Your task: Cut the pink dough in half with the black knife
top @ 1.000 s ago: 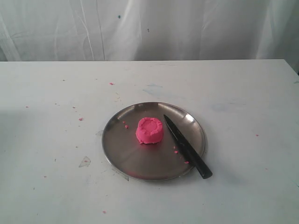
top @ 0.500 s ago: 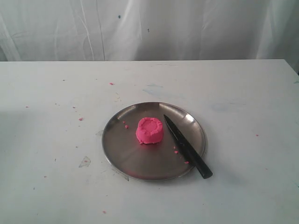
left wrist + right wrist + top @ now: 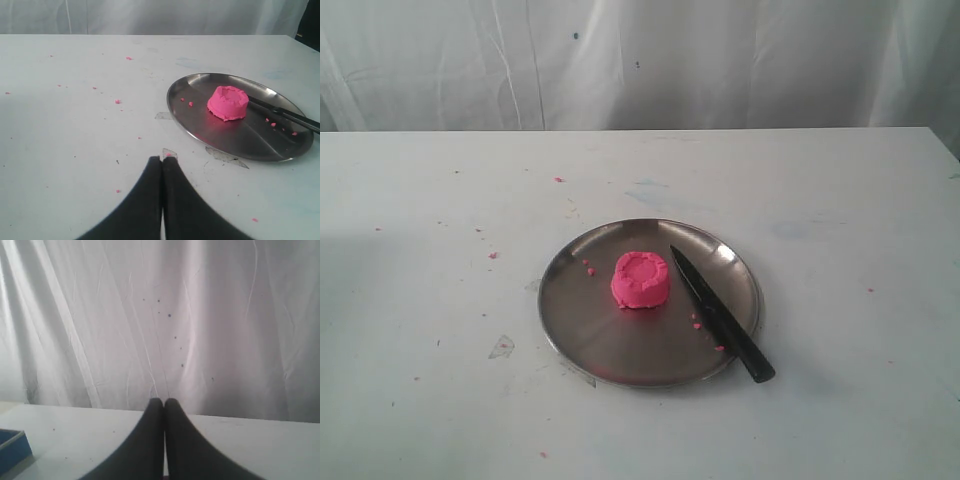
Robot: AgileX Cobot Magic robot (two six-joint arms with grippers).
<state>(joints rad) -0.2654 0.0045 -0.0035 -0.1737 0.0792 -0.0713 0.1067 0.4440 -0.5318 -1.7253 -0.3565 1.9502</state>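
Note:
The pink dough [image 3: 641, 280] is one whole round puck in the middle of the steel plate [image 3: 590, 325]. The black knife [image 3: 720, 315] lies flat on the plate's right side, tip beside the dough and handle over the rim. In the left wrist view the dough [image 3: 228, 102] and part of the knife [image 3: 292, 117] show on the plate [image 3: 235, 142]. My left gripper [image 3: 161, 159] is shut and empty, hovering over bare table short of the plate. My right gripper [image 3: 164, 401] is shut and empty, facing the white curtain. Neither gripper shows in the exterior view.
Tiny pink crumbs [image 3: 492, 255] dot the white table [image 3: 440, 330] and the plate. Scraps of clear tape [image 3: 501, 347] stick to the table beside the plate. A white curtain [image 3: 640, 60] hangs behind. A blue object's corner [image 3: 12, 445] shows in the right wrist view.

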